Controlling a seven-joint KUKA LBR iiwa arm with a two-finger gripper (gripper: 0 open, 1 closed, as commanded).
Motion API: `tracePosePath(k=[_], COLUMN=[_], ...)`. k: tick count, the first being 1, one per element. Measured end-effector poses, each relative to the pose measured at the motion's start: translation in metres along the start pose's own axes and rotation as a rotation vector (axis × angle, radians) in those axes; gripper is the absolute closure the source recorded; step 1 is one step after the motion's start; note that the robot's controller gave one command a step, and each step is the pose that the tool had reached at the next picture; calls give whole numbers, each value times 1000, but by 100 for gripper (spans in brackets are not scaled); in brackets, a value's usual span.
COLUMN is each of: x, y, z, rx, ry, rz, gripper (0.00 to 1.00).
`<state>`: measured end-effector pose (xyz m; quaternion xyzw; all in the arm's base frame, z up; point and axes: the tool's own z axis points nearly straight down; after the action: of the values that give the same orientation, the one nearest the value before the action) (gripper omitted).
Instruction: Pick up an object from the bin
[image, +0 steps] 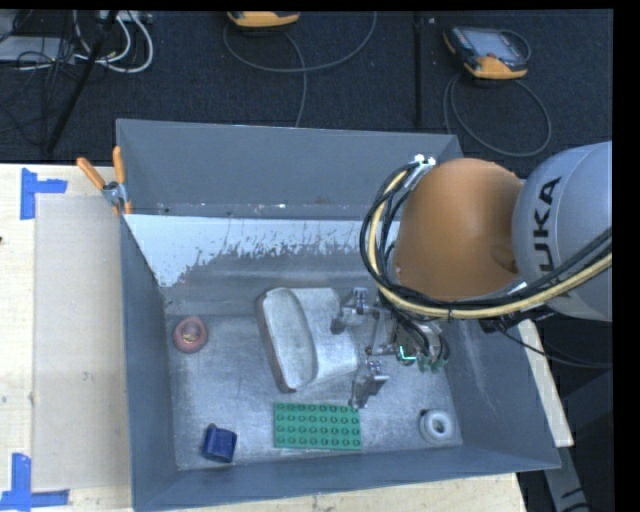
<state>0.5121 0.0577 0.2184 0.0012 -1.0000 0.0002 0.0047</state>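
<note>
My gripper (358, 345) hangs in the middle-right of the bin, its two fingers spread apart, one fingertip (349, 308) toward the back and one near the front. Nothing sits between them. Just left of the fingers lies a grey-white oblong block (290, 338), tilted on its side; the fingers are right beside its right end. A green studded flat plate (318, 426) lies on the floor directly in front of the lower fingertip.
A small pink round thing (189, 334) rests at the left. A blue cube (219, 443) sits in the front left corner. A white ring (437, 426) lies at the front right. The arm's orange cover and cables overhang the bin's right side.
</note>
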Motion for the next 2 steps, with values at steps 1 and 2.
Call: tracePosePath(k=[1, 2], x=[26, 39], y=[0, 28], z=[148, 119], rx=[-4, -2], ry=[-15, -8], rz=[139, 282], gripper=[0, 0])
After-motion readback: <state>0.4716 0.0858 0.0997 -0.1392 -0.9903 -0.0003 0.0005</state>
